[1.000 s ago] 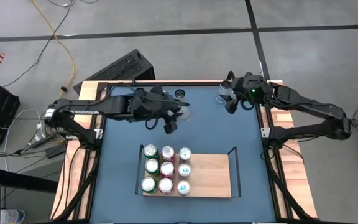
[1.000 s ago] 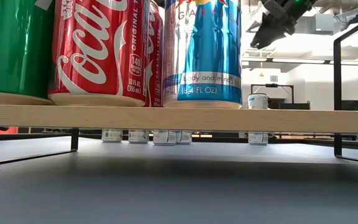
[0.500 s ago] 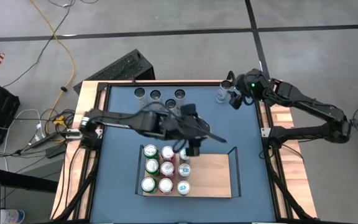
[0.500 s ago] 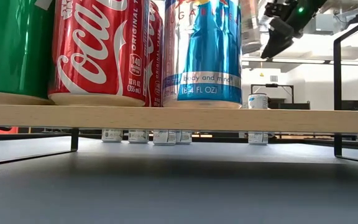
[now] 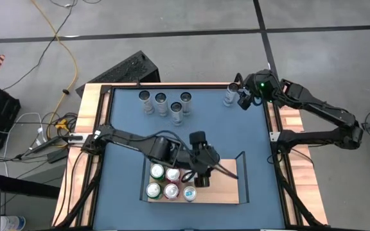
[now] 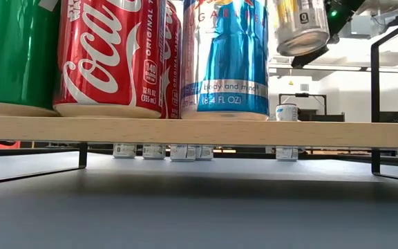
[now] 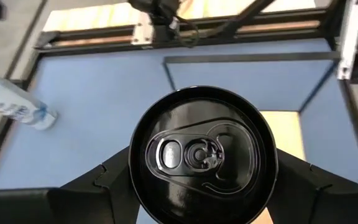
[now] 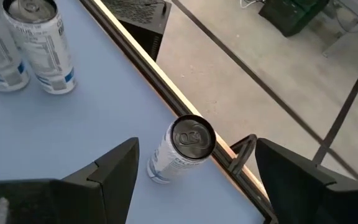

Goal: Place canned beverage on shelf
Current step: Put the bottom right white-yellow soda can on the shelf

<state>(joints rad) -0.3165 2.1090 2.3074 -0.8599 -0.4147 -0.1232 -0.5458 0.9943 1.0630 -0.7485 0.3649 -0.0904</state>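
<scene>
Risk I see: my left gripper [image 5: 201,168], clamped on a black-topped can [image 7: 202,154] above the shelf [image 5: 222,181], could knock the blue can [image 6: 224,59] beside it while lowering. Right gripper [image 5: 245,96] waits open by a can [image 8: 182,149] at the table's far edge.

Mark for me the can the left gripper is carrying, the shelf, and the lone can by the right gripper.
carried can [image 7: 201,154]: left wrist view, on its black lid.
shelf [image 5: 222,183]: high view, on the bare wood right of the cans.
lone can [image 8: 191,138]: right wrist view, on its silver top.
</scene>
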